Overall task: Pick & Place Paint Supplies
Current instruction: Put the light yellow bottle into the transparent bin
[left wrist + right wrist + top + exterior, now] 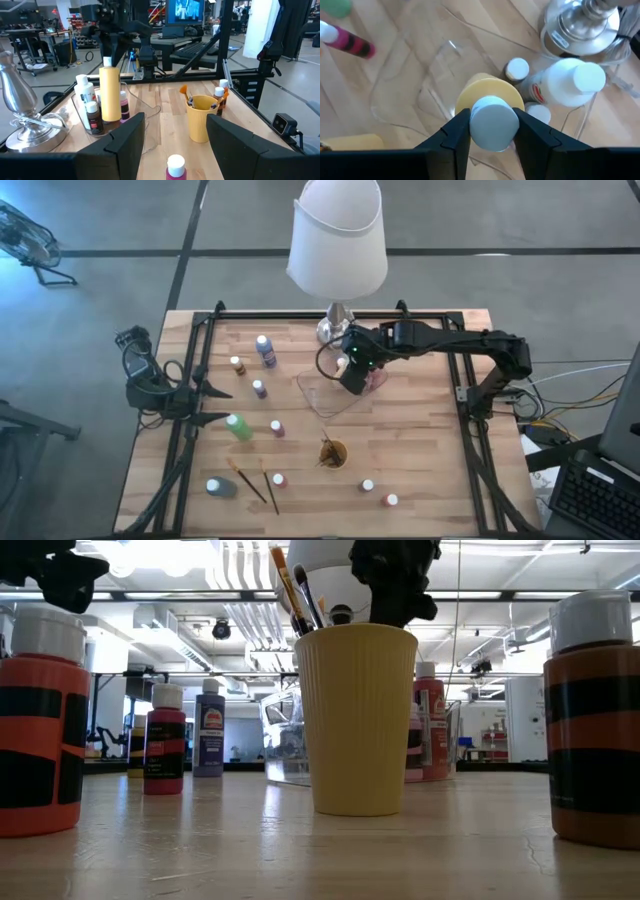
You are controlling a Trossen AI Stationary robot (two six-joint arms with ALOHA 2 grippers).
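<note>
– Right gripper: state and position?
– Clamped on the white cap of yellow bottle, one finger on each side. Holds it upright over clear tray, mid-tabletop toward the far edge. Cannot tell whether the bottle base touches the tray floor.
– Left gripper?
– Rests at the left edge of the tabletop. Fingers spread wide, gripping nothing.
– Other supplies, near to far?
– Along the near edge, toward the right corner: red bottle and small white-capped bottle, close together. Toward the left corner: grey bottle. Between these: two brushes flat on the wood, with pink bottle just beside.
– Farther in?
– Cup, upright, with brush handles standing in it. Then green bottle, near the left gripper. Beyond it, purple bottle toward the far edge.
– Inside the tray?
– White bottle and dark bottle, next to the held bottle. Lamp base just behind, at the far edge.
</note>
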